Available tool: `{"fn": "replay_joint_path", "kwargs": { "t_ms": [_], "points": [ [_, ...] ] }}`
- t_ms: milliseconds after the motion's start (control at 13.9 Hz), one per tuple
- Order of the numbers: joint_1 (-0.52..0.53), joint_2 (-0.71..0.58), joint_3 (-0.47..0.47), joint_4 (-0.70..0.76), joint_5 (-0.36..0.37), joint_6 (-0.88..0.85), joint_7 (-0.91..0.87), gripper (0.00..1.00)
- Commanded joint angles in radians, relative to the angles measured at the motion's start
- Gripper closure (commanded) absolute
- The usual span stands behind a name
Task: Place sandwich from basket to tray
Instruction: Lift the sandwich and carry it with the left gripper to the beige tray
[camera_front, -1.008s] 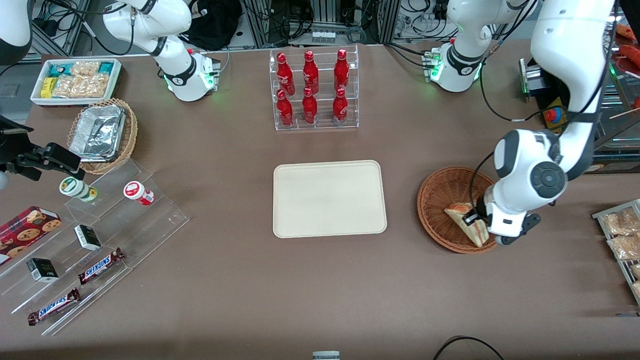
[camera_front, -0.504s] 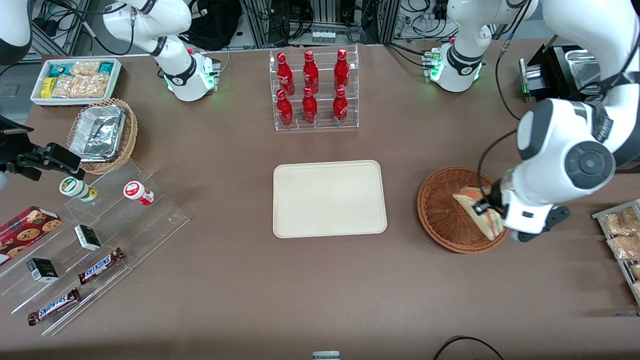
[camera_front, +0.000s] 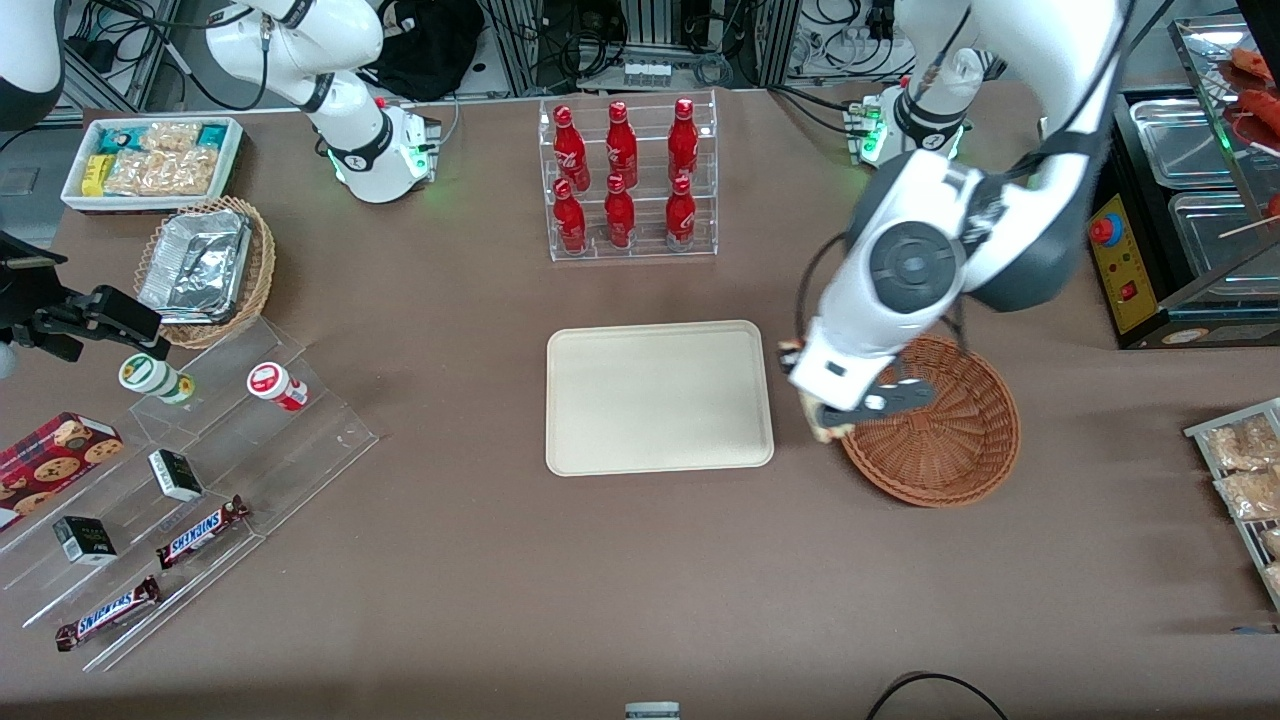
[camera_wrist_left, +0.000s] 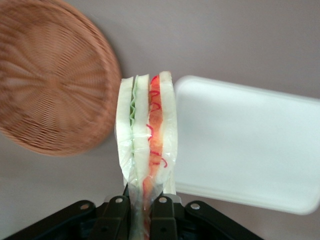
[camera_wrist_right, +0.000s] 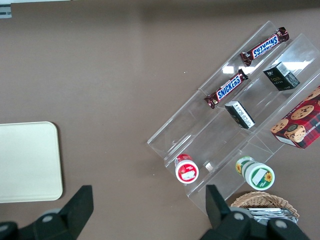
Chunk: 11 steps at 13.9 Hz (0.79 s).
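The sandwich (camera_wrist_left: 146, 135) is held tight in the gripper (camera_wrist_left: 140, 212), seemingly above bare table between the basket (camera_front: 950, 440) and tray (camera_front: 655, 395), mid-bench.

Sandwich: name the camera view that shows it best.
Left wrist view: the sandwich stands in its middle, layers visible, clamped in the gripper. The front view shows only slivers beside the tray. The right wrist view misses it.
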Motion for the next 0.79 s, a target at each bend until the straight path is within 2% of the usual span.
{"fn": "replay_joint_path", "kwargs": {
  "t_ms": [0,216,360,504,720],
  "points": [
    [-0.054,0.085,-0.018,0.033,-0.021,0.088,-0.011,0.89],
    [-0.164,0.192,-0.018,0.054,-0.015,0.232,-0.058,0.89],
    [-0.219,0.261,-0.015,0.082,0.017,0.286,-0.106,0.88],
    [-0.226,0.3,-0.016,0.085,0.069,0.289,-0.111,0.86],
    [-0.253,0.343,-0.016,0.085,0.075,0.361,-0.109,0.86]
  ]
}}
